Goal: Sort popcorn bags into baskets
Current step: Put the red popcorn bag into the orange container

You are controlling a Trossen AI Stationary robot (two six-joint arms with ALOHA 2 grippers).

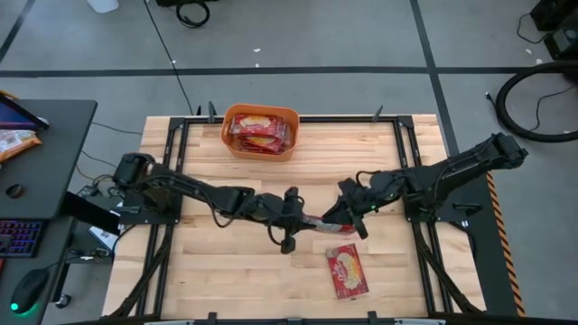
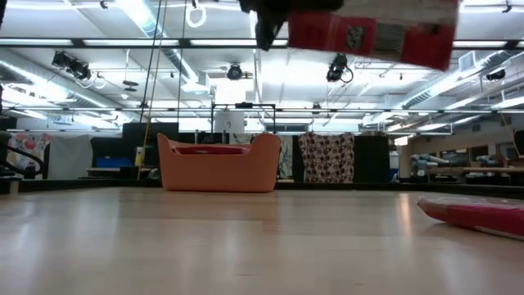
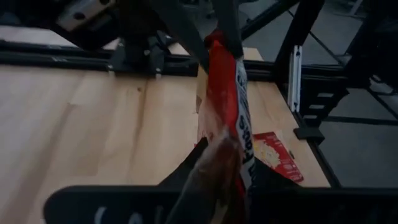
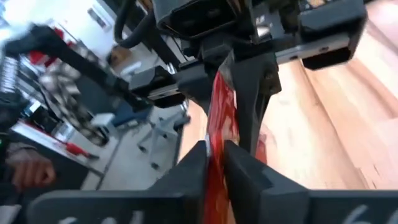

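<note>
A red popcorn bag [image 1: 319,223] hangs above the middle of the table between my two grippers, and the low view shows it well clear of the wood [image 2: 368,37]. My left gripper [image 1: 301,219] is shut on its left end. My right gripper [image 1: 337,218] is shut on its right end. Another popcorn bag [image 1: 347,271] lies flat on the table near the front edge, also in the low view [image 2: 479,215]. The orange basket [image 1: 260,144] stands at the far edge and holds several red bags [image 1: 258,126]. My left gripper pinches the bag's left end [image 3: 214,171] between its two fingers, coming nearly level from the table's left. The bag stands on edge and is lifted clear. My right gripper pinches the opposite end [image 4: 216,165] between its two fingers, nearly level from the table's right. The bag spans between the two holds.
A dark desk [image 1: 63,117] stands left of the table with an orange-and-white packet [image 1: 13,140], a keyboard and a mouse. Black frame rails [image 1: 172,144] run along the table's sides. Bare wood [image 1: 217,275] lies at the near left.
</note>
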